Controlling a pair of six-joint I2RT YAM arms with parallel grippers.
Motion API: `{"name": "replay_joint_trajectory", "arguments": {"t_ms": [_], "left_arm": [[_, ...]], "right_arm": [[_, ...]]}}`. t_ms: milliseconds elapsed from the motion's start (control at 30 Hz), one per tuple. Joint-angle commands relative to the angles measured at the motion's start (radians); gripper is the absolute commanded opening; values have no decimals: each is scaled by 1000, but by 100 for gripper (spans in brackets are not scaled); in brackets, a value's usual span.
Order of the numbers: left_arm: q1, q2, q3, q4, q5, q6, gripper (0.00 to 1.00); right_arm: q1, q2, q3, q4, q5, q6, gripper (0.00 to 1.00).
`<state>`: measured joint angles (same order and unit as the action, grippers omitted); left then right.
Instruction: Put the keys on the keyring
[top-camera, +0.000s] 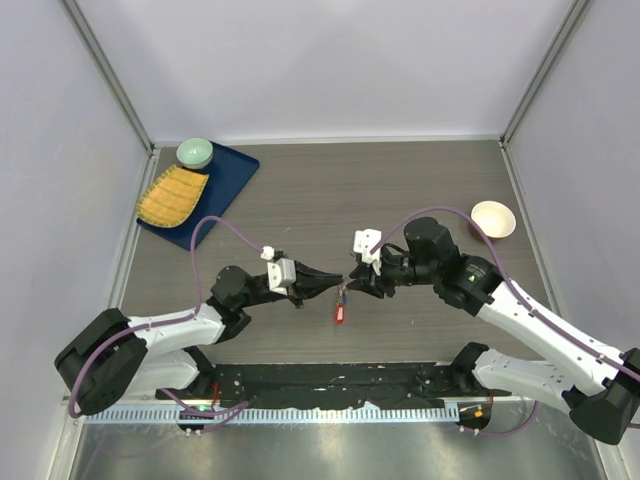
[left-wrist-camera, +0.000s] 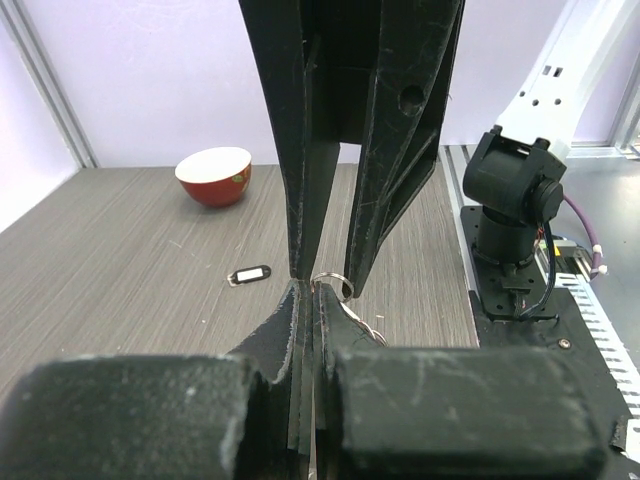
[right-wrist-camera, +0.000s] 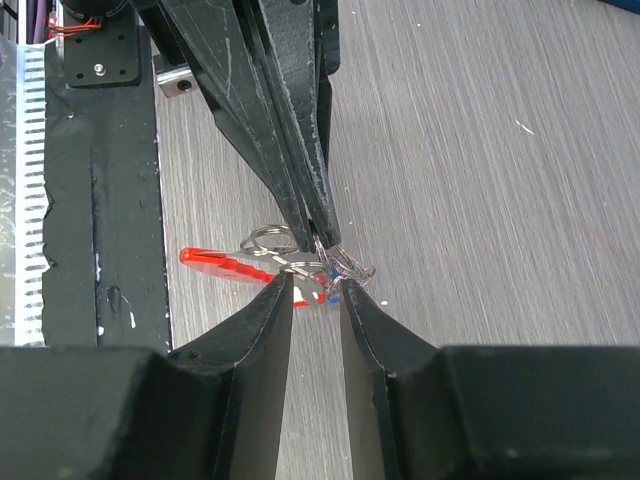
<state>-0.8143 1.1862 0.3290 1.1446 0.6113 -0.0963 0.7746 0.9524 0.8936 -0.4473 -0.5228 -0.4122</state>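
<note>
Midair, left hand (top-camera: 338, 281) pinches the keyring (right-wrist-camera: 300, 262); right hand (top-camera: 349, 287) half-open beside it.

We see a grey wood-grain table (top-camera: 400, 190) enclosed by pale lilac walls (top-camera: 320, 60) with metal corner posts (top-camera: 110, 75). Even, soft light falls across it. A black plate (top-camera: 330, 385) and a ribbed metal strip (top-camera: 300, 413) edge the near side.
</note>
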Motion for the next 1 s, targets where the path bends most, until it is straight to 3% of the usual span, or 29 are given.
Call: {"name": "replay_joint_trajectory", "arguments": {"t_ms": [0, 233, 367, 500, 700, 967], "left_arm": [[-3, -33, 30, 47, -2, 23, 0], [-3, -48, 18, 30, -53, 46, 0], [-3, -40, 18, 26, -85, 53, 0], [-3, -39, 15, 21, -163, 55, 0], [-5, -39, 7, 10, -240, 67, 0], [-5, -71, -2, -25, -271, 92, 0]], "right_arm": [[-5, 3, 42, 7, 29, 9, 32], [-3, -47, 25, 31, 144, 180, 32], [5, -81, -2, 133, 187, 450, 32], [49, -113, -9, 171, 335, 578, 34], [130, -40, 28, 156, 622, 691, 36], [196, 51, 59, 202, 722, 770, 31]]}}
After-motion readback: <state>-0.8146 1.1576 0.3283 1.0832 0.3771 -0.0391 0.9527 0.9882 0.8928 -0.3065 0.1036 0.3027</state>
